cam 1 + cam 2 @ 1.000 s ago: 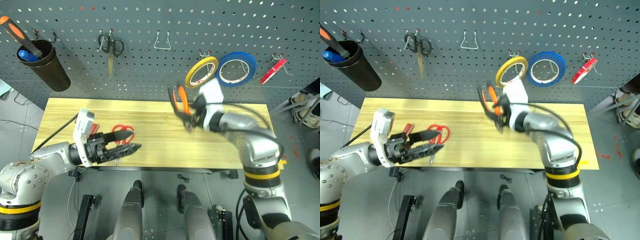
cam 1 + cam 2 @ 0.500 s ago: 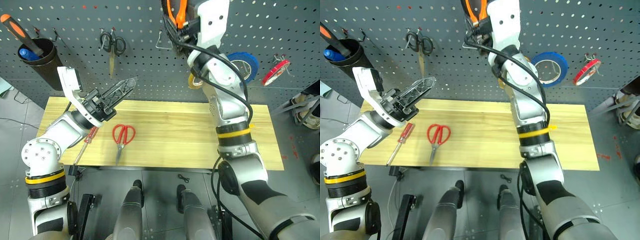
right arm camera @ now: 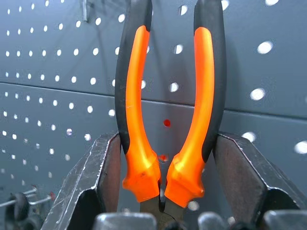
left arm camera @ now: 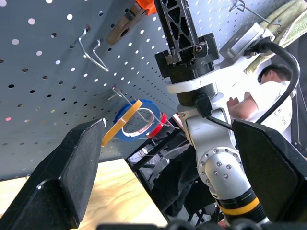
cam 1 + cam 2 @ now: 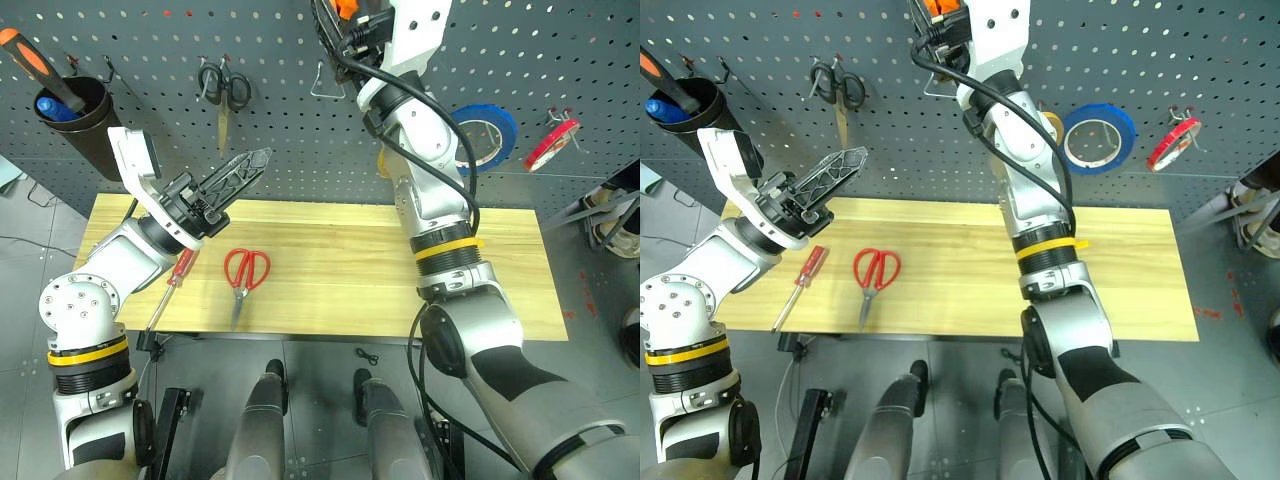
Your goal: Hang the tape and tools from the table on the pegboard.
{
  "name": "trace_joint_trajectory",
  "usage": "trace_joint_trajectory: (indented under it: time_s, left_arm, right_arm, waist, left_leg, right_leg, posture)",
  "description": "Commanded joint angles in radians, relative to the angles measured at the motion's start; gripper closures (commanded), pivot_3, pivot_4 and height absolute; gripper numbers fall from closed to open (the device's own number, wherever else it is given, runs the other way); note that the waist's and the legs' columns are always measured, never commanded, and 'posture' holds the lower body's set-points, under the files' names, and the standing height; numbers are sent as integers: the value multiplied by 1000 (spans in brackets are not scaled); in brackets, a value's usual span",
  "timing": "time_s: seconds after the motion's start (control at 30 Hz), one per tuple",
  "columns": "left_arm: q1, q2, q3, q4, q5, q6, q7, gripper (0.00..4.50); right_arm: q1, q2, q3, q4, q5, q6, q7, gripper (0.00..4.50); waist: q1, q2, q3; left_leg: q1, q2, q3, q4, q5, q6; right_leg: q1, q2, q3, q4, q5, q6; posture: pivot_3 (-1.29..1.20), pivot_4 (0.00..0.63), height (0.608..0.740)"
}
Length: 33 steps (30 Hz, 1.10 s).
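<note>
Your right gripper [image 3: 163, 191] is holding the pliers [image 3: 168, 105] up against the pegboard [image 5: 560, 60].

Its jaws are clamping the orange-and-black handles, long axis pointing up the board, with an empty wire hook [image 5: 324, 82] just beside them. Your left gripper [image 5: 235, 175] is hovering wide open above the table [image 5: 340, 280], nearer the scissors [image 5: 243, 275] and screwdriver [image 5: 170, 290].

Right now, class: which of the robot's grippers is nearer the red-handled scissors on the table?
Left. The left gripper hovers high up but nearer the red-handled scissors; the right gripper is up at the pegboard.
</note>
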Motion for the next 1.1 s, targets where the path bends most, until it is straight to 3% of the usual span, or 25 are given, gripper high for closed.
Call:
trace_joint_trajectory:
  time_s: [0.03, 0.37, 0.43, 0.5, 0.6, 0.8, 0.93, 1.1]
  left_arm:
    - [10, 14, 11, -32, -8, -6, -14, 0]
    - [15, 20, -4, -43, 6, -2, -17, 0]
    - [18, 21, -7, -47, 7, 0, -17, 0]
    - [20, 22, -6, -48, 3, 0, -15, 0]
    - [35, 33, 0, -49, 9, 2, -14, 0]
    - [169, 103, -31, -76, 232, -63, -25, 0]
    - [330, 148, -94, -136, 466, -120, 36, 0]
    - [511, 62, -189, -160, 693, -165, 202, 0]
  right_arm:
    - [-5, 8, -5, -8, 4, -59, -10, 1947]
    - [60, 3, 24, 46, -45, -57, -4, 1947]
    - [68, 2, 30, 48, -45, -41, 4, 913]
    - [73, -5, 30, 31, -40, -29, 17, 229]
    - [95, -27, 31, -22, -31, 2, 42, 57]
    - [262, -123, 75, -362, 66, 321, 229, 57]
    - [436, -267, 93, -642, 151, 564, 364, 57]
    - [718, -455, 138, -806, 269, 654, 617, 57]
  waist:
    - [2, 0, 0]
    - [4, 0, 0]
    - [3, 0, 0]
    - [2, 0, 0]
    - [3, 0, 0]
    - [3, 0, 0]
    - [2, 1, 1]
    - [6, 0, 1]
  left_leg:
    - [0, 0, 0, 0, 0, 0]
    - [0, 0, 0, 0, 0, 0]
    - [0, 0, 0, 0, 0, -1]
    - [0, 0, 0, 0, 0, -1]
    - [0, 0, 0, 0, 0, -1]
    - [0, 0, 0, 0, 0, -1]
    - [0, 0, 0, -1, 0, -1]
    - [2, 0, 1, -1, 0, -1]
  right_leg:
    - [0, 0, 0, 0, 0, 0]
    - [0, 0, 0, 0, 0, 0]
    - [0, 0, 0, 0, 0, 0]
    - [0, 0, 0, 0, 0, 0]
    - [0, 0, 0, 1, 0, 0]
    - [0, 0, 0, 0, 0, 0]
    - [0, -1, 0, 0, -1, -1]
    - [2, -1, 0, -2, -4, 2]
  posture:
    - [234, 370, 740]
    - [237, 374, 740]
    - [239, 376, 740]
    - [233, 376, 740]
    - [219, 376, 740]
    - [187, 397, 740]
    - [178, 409, 740]
    - [153, 427, 740]
